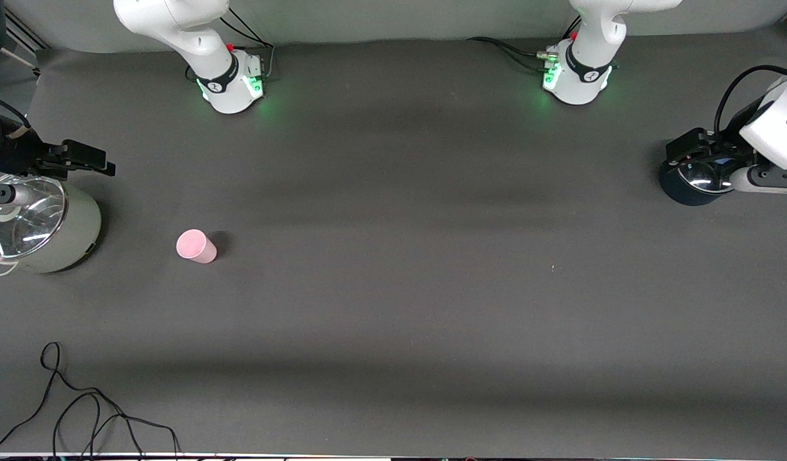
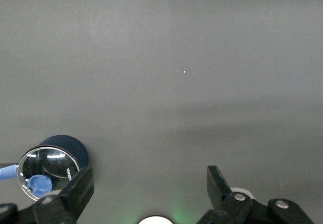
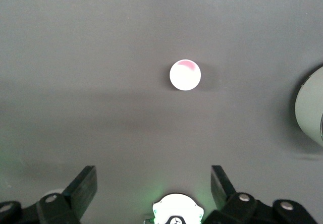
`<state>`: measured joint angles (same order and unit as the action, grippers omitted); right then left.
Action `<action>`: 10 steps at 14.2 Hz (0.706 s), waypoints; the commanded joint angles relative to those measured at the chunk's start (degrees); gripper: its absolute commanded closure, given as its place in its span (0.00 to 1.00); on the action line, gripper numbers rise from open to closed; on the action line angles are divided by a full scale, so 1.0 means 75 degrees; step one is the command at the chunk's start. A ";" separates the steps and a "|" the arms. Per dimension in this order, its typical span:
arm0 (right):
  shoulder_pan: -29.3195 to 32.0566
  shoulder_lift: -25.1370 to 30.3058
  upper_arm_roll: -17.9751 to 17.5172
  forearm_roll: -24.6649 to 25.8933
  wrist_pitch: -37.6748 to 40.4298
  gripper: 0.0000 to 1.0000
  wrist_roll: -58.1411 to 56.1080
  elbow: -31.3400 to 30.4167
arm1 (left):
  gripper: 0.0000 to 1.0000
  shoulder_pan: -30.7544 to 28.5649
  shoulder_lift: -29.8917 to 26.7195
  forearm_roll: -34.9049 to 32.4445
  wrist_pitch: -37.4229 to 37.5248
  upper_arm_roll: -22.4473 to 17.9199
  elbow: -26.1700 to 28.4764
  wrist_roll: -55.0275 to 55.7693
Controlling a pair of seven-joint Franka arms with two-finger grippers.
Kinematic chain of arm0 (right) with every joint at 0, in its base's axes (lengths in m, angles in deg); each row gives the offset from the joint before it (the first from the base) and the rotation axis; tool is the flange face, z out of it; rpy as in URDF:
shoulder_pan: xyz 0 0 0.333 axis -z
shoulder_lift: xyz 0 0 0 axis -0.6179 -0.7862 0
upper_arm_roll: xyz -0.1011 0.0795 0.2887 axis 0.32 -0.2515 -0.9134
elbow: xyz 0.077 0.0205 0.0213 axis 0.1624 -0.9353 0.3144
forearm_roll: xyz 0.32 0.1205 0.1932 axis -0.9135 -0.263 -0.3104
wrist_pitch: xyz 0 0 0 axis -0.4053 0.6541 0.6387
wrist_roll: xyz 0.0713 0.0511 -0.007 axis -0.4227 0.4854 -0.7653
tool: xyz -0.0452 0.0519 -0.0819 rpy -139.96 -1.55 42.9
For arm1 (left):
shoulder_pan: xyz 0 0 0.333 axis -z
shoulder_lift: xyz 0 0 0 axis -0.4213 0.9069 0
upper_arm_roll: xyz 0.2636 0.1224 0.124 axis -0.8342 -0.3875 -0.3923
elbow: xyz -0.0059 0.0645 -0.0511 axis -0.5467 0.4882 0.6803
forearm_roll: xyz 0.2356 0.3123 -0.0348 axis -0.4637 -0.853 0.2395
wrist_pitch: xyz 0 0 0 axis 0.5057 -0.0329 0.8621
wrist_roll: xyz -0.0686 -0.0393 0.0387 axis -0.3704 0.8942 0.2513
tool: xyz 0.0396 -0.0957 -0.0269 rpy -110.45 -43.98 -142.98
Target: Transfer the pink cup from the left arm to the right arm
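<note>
Front view: the pink cup (image 1: 196, 246) stands on the dark table (image 1: 393, 307) toward the right arm's end, roughly midway between the edge along the robots' bases and the edge nearest the front camera, just beside a grey-green pot (image 1: 54, 230) with a reflective lid at that end's edge. Neither arm holds the cup; it rests free on the mat, apart from both grippers. Both grippers show in this view, one at each of the table's ends, besides the two bases.

Right wrist view: the right gripper (image 3: 154, 188) hangs high over the table with its fingers spread and nothing between them; the cup appears from above as a pale disc with a pink edge (image 3: 185, 74), so the camera looks almost straight down at it. Whether that disc is the rim or the base cannot be told.

Left wrist view: the left gripper (image 2: 149, 188) is likewise raised with fingers parted and empty, over bare mat at the left arm's end, near a dark blue container (image 2: 53, 163) with a mirrored lid.

Judgement: a cup standing at the right arm's end, with both grippers released, fits either a layout awaiting pickup or a cup set down once the handover was complete; the views do not settle which.

A loose black cable (image 1: 79, 410) lies at the corner nearest the front camera.
</note>
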<state>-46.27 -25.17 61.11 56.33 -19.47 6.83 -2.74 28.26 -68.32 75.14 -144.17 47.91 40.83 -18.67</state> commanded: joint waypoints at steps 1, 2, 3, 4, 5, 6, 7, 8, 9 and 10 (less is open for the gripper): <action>0.0821 0.0154 -0.0968 0.0410 0.0154 0.00 0.0184 0.0137 | 0.00 0.0340 -0.0034 -0.0158 0.0095 -0.0380 -0.0138 0.0040; 0.1067 0.0177 -0.1249 0.0528 0.0119 0.00 0.0196 0.0114 | 0.00 0.0316 -0.0034 -0.0146 0.0107 -0.0369 -0.0138 0.0040; 0.1127 0.0177 -0.1310 0.0541 0.0107 0.00 0.0185 0.0114 | 0.00 0.0305 -0.0034 -0.0146 0.0165 -0.0369 -0.0138 0.0040; 0.1128 0.0177 -0.1310 0.0541 0.0107 0.00 0.0185 0.0114 | 0.00 0.0293 -0.0034 -0.0158 0.0189 -0.0369 -0.0126 0.0052; 0.1128 0.0143 -0.1299 0.0506 0.0084 0.00 0.0115 0.0114 | 0.00 0.0293 -0.0034 -0.0169 0.0201 -0.0369 -0.0103 0.0064; 0.1128 0.0131 -0.1299 0.0482 0.0014 0.00 0.0114 0.0114 | 0.00 0.0293 -0.0034 -0.0332 0.0201 -0.0369 -0.0091 0.0075; 0.1139 0.0131 -0.1299 0.0482 -0.0102 0.00 0.0114 0.0114 | 0.00 0.0304 -0.0034 -0.0658 0.0189 -0.0334 -0.0091 0.0052; 0.1151 0.0142 -0.1299 0.0482 -0.0162 0.00 0.0103 0.0126 | 0.00 0.0316 -0.0022 -0.0836 0.0166 -0.0322 -0.0091 0.0040; 0.1151 0.0166 -0.1299 0.0482 -0.0174 0.00 0.0172 0.0172 | 0.00 0.0305 -0.0022 -0.0849 0.0131 -0.0322 -0.0079 0.0040; 0.1151 0.0166 -0.1299 0.0482 -0.0186 0.00 0.0208 0.0196 | 0.00 0.0293 -0.0022 -0.0849 0.0096 -0.0310 -0.0079 0.0029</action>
<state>-38.45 -24.18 52.24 59.31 -20.66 7.11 -2.29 29.44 -68.33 70.38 -143.84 46.00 40.74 -18.69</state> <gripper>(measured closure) 0.000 0.000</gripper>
